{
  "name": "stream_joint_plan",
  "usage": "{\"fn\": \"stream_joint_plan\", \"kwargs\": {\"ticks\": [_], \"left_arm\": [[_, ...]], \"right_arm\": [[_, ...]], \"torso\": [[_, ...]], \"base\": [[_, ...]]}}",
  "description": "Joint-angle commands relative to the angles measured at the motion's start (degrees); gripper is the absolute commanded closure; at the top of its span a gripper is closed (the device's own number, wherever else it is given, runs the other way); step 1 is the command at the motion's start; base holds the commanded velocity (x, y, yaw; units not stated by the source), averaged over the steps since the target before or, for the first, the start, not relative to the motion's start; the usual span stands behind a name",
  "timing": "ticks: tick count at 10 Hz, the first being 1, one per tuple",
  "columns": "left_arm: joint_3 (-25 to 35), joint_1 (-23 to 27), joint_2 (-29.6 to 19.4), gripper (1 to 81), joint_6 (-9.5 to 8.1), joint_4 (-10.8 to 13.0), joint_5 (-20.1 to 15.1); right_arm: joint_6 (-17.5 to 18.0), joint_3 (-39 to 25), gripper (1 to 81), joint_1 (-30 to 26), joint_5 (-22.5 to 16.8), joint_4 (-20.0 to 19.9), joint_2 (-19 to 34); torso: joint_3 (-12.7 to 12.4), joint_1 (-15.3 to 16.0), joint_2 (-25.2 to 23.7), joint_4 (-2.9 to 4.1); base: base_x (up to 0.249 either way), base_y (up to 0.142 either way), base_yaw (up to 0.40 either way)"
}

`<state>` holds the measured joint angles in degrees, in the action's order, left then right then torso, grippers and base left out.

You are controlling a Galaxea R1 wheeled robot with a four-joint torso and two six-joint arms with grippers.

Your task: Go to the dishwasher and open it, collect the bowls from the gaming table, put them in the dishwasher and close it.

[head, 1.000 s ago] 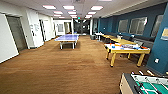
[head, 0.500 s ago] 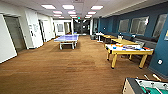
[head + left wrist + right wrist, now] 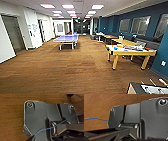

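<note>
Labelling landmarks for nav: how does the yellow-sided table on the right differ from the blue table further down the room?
The yellow-sided table has a white top with yellow rim and legs; the blue table has a blue top on pale legs. The yellow-sided table carries colourful items on top, too blurred to name; the blue table's top looks bare. The yellow-sided table sits near the dark blue wall; the blue table stands mid-floor, further from the camera. Both are rectangular and stand on the wooden floor.

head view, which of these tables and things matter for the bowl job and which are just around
Job:
- gaming table, white top, yellow sides, small coloured items on it, too blurred to identify

Just around:
- table-tennis table
- table-football table
- yellow tables farther back
- wooden floor
</note>
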<state>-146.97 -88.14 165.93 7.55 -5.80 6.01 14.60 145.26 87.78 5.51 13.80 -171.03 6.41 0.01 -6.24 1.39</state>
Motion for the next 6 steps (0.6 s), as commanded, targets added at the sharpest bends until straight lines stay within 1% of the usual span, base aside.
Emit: {"fn": "stream_joint_plan", "kwargs": {"ticks": [1,6], "left_arm": [[0.3,2.9,-0.3,1.0,0.45,0.4,-2.8],[1.6,2.9,-0.2,1.0,0.28,0.4,-2.8]], "right_arm": [[0.1,0.6,1.0,-3.2,-2.4,-0.1,0.1],[0.1,1.1,1.0,-3.1,-2.4,0.0,0.1]], "torso": [[0.0,0.0,0.0,0.00],[0.0,0.0,0.0,0.00]], "base": [[0.206,0.000,0.000],[0.206,0.000,0.000]]}}
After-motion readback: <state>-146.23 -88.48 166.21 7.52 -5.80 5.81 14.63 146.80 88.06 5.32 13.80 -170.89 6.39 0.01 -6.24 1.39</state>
